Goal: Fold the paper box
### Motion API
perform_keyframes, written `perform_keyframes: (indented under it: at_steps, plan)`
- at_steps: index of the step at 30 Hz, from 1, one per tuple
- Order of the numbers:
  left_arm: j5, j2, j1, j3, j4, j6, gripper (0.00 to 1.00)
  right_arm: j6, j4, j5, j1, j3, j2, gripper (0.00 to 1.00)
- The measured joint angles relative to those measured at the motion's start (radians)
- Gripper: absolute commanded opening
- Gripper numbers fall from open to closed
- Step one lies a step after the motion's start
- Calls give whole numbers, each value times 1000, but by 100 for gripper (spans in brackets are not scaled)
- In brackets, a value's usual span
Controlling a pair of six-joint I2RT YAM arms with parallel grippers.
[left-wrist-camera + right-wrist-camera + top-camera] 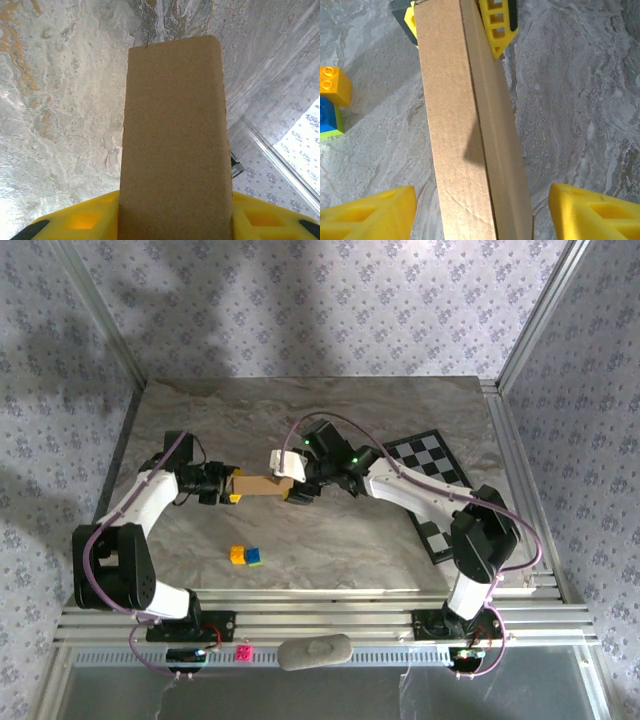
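The paper box [262, 483] is a folded, flat tan cardboard block held above the marble table, mid-left of centre. My left gripper [226, 486] is shut on its left end. In the left wrist view the paper box [175, 130] runs away from the camera, with the left gripper [175, 200] pressing its yellow fingers [80, 220] against both sides. My right gripper [296, 488] straddles the other end. In the right wrist view the right gripper [482, 192] stands open around the paper box [465, 130], with a gap on each side, and its fingers [375, 210] are off the cardboard.
A yellow brick [332, 85] and a blue-and-green one [330, 120] lie on the table near the front, seen from above as a small cluster of bricks [245, 556]. A black-and-white checkerboard [430, 465] lies at the right under the right arm. Metal frame posts border the table.
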Motion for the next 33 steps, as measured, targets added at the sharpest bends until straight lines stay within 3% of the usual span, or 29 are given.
perform_keyframes:
  at_steps: [4, 12, 23, 30, 33]
  plan:
    - [0, -2, 0, 0, 0, -2, 44, 8, -4, 11, 1, 2, 26, 65]
    - [0, -18, 0, -12, 0, -3, 44, 12, -8, 66, 19, 10, 56, 72]
    - [0, -21, 2, -21, 2, -4, 47, -6, 7, 210, 54, 6, 77, 64]
    - [16, -31, 3, -43, 16, -10, 62, -14, 6, 242, 58, 6, 91, 55]
    - [27, -34, 3, -51, 18, -11, 79, -14, 6, 249, 58, 6, 93, 50]
